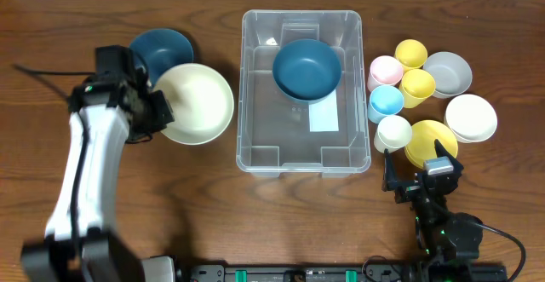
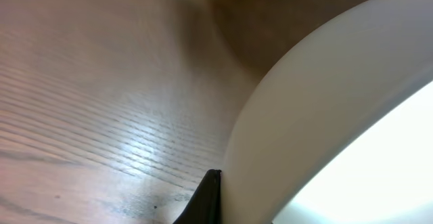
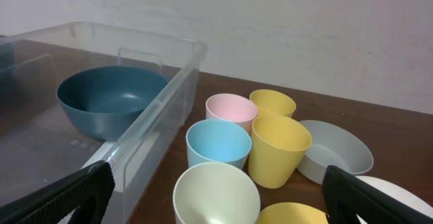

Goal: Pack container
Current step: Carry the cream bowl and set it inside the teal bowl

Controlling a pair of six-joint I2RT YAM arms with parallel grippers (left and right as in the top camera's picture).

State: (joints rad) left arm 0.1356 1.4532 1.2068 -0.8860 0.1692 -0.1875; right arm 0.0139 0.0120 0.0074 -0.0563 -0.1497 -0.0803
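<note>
Item: cream bowl [image 1: 200, 103], centre left; our left gripper [image 1: 158, 112] clamps its rim. Our right gripper [image 1: 419, 178] gapes, lower right. Next, we judge: lift bowl into container [image 1: 255, 137].

Dk wood table [image 1: 213, 222]; wht wall [image 3: 304, 21]

No writing, brand or number can be read anywhere. The white label [image 1: 324, 117] on the base of the container [image 1: 255, 150], right of centre in the overhead frame, shows no legible print.
</note>
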